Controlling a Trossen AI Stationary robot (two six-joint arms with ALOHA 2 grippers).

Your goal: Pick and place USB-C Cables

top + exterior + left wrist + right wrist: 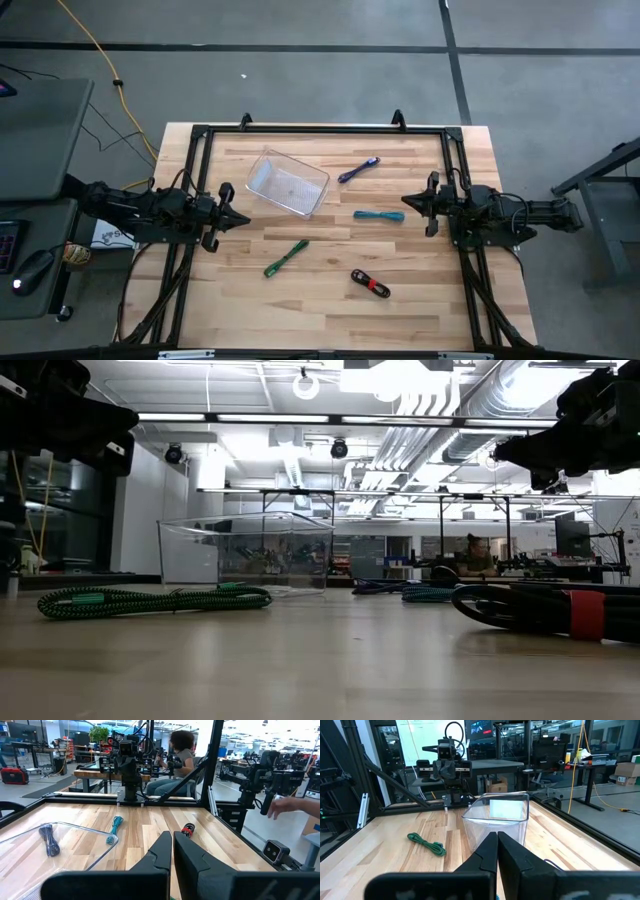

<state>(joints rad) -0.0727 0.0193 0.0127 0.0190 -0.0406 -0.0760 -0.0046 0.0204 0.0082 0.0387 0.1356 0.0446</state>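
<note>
- Clear plastic bin (288,183) sits on the wooden table (330,300), toward its far left part; nothing shows inside it.
- Purple cable (358,170) lies to the right of the bin, nearer the far edge.
- Teal cable (379,215) lies right of the bin, nearer the front than the purple one and apart from it.
- Green cable (285,258) lies in front of the bin, slanted.
- Black cable with a red band (370,284) lies farthest from the bin, toward the front right.
- Left gripper (244,219) hovers just left of the bin, fingers pressed together, holding nothing.
- Right gripper (406,201) hovers beyond the teal cable from the bin, fingers likewise closed and empty.
- Beyond the table, a seated person (181,757) shows in the left wrist view.
</note>
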